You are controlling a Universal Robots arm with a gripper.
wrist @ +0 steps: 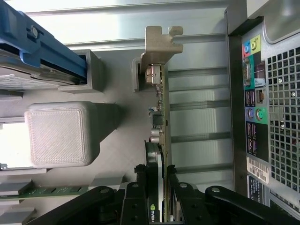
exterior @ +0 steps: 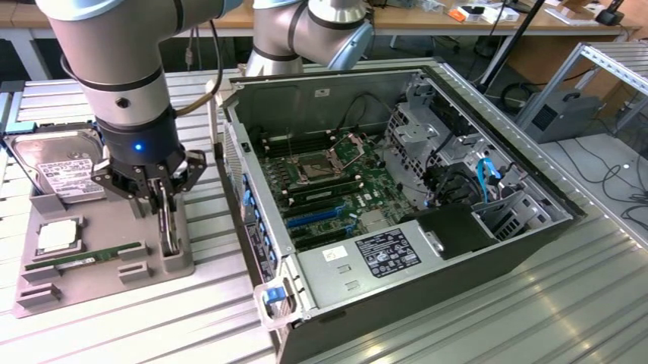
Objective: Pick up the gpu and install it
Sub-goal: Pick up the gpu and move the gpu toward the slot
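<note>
While the thin green gpu card [exterior: 169, 227] with black fan cooler stands on edge in the grey slotted tray [exterior: 96, 284], long axis running near to far, the black fingers [wrist: 136, 192] clamp its two faces from above. The open black computer case [exterior: 303, 95] sits at the exterior view's right.

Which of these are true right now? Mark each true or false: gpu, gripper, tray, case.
1. The gripper is closed on the gpu, a finger on each face. True.
2. The gpu is seated in the motherboard. False: it stands on edge at the gray tray, outside the computer case.
3. The hard drive sits in the gray tray. True.
4. The computer case is closed up. False: its side is open and the motherboard is exposed.
</note>
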